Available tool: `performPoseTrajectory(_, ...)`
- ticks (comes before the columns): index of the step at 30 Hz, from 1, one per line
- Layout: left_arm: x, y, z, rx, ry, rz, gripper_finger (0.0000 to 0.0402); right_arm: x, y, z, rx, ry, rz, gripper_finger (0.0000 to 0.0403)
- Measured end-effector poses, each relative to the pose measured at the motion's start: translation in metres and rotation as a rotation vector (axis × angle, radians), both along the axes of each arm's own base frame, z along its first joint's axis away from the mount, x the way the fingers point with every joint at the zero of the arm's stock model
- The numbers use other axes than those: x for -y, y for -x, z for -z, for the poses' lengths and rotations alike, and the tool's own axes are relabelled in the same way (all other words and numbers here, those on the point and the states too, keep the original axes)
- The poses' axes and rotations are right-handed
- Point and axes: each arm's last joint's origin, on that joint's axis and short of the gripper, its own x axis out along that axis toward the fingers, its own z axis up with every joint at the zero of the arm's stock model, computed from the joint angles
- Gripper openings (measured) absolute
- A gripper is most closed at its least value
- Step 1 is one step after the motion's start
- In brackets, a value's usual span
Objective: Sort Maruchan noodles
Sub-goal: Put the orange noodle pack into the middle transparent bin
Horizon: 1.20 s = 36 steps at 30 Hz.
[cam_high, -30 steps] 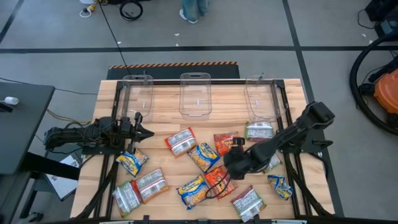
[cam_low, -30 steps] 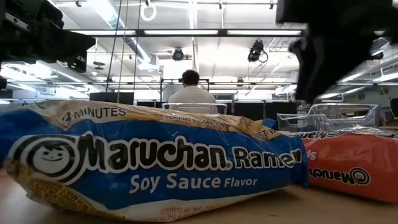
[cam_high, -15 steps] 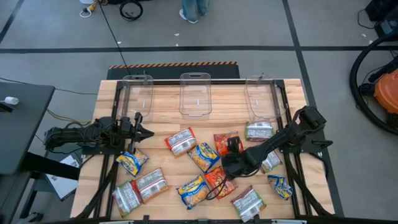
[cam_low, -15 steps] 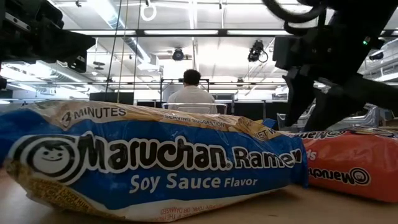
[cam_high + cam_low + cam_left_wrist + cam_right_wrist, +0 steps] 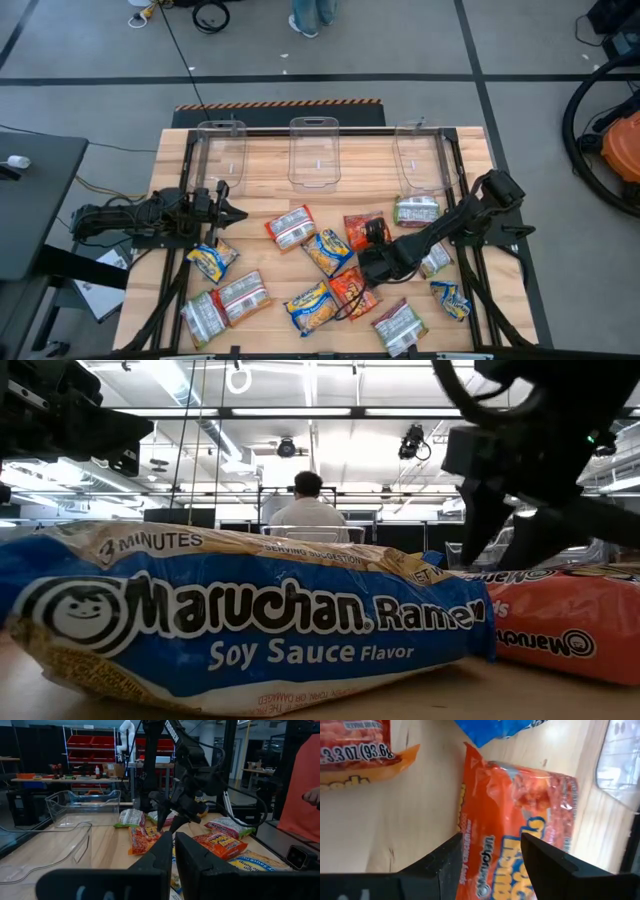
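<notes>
Since a second ago our right gripper (image 5: pixel 374 262) has dropped lower, and now its released fingers (image 5: pixel 547 865) straddle an orange-red packet (image 5: pixel 520 820) printed "Maruchan", lying mid-table with its long axis running away between them. Our left gripper (image 5: pixel 222 211) waits clenched near the left edge. Up front, a blue packet (image 5: pixel 240 625) reads "Maruchan Ramen Soy Sauce Flavor". Beyond the wooden table (image 5: pixel 260 170), a person (image 5: pixel 307 510) sits under ceiling lights.

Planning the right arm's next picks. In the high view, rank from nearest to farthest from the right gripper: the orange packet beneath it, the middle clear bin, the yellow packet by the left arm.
1. orange packet, directly below the right gripper
2. middle clear bin, far edge, centre
3. yellow packet, left side, near the left arm
</notes>
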Motion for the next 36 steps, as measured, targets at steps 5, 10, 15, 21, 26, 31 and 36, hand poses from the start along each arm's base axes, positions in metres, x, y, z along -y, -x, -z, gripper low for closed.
performPoseTrajectory(5, 0.0, 0.0, 0.0, -0.001, 0.0, 0.0, 0.0027, -0.003, -0.004, -0.004, 0.011, -0.025, -0.009, 0.0204)
performPoseTrajectory(10, 0.0, 0.0, 0.0, 0.0, 0.0, 0.0, 0.0027, -0.001, -0.002, 0.003, 0.006, -0.025, -0.008, 0.0204)
performPoseTrajectory(15, 0.0, 0.0, 0.0, 0.0, 0.0, 0.0, 0.0027, -0.002, -0.004, 0.005, 0.034, -0.039, -0.028, 0.0204)
performPoseTrajectory(21, 0.0, 0.0, 0.0, 0.0, 0.0, 0.0, 0.0027, -0.004, -0.009, 0.005, 0.06, -0.044, -0.073, 0.0204)
performPoseTrajectory(26, 0.0, 0.0, 0.0, 0.0, 0.0, 0.0, 0.0027, 0.0, -0.02, 0.003, 0.113, -0.101, -0.096, 0.0204)
performPoseTrajectory(31, 0.0, 0.0, 0.0, 0.0, 0.0, 0.0, 0.0027, 0.003, -0.026, 0.002, 0.145, -0.117, -0.108, 0.0204)
performPoseTrajectory(36, 0.0, 0.0, -0.002, 0.017, 0.004, 0.001, 0.0027, 0.01, -0.027, 0.009, 0.124, -0.155, -0.167, 0.0204)
